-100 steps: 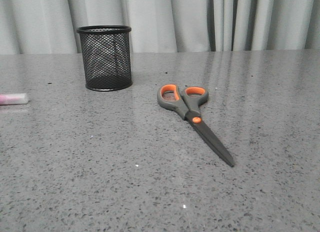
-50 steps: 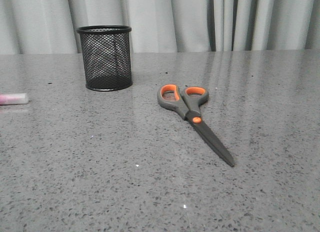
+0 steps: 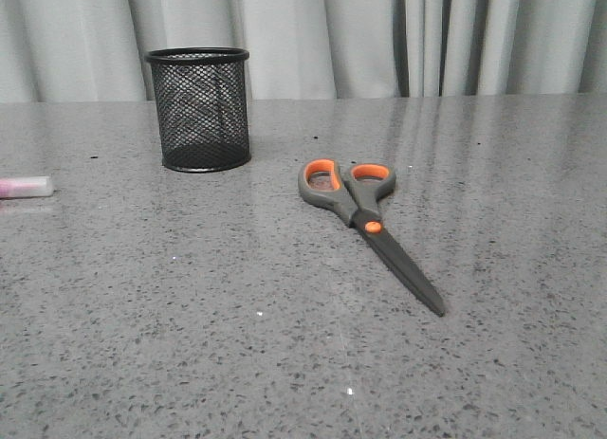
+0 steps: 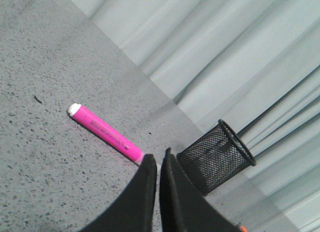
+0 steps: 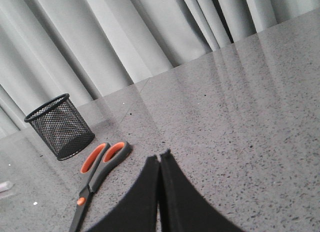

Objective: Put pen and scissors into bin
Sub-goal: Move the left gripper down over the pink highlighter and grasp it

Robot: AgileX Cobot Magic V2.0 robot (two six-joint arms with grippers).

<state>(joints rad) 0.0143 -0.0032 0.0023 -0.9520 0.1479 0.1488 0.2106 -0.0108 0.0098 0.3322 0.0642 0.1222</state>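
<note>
- Your left gripper (image 4: 159, 159) has its two dark fingers pressed together with only a hairline seam between them, and nothing is caught in it. It hangs above the grey table (image 3: 190, 306), angled down toward the surface.
- From that wrist you see the pen (image 4: 105, 133) lying flat on the table just beyond the fingertips, its magenta body bare and the end nearest the gripper hidden behind the fingers. The bin (image 4: 216, 156) stands upright a little farther on, near the curtain (image 4: 225, 56).
- Your right gripper (image 5: 159, 157) is likewise closed on nothing and held clear of the table.
- In the front view neither arm appears. The scissors (image 3: 365, 221) lie flat and closed, handles toward the bin (image 3: 198, 108), blades pointing toward you.
- The pen (image 3: 26, 187) sits at the table's left edge of view, well apart from the scissors.
</note>
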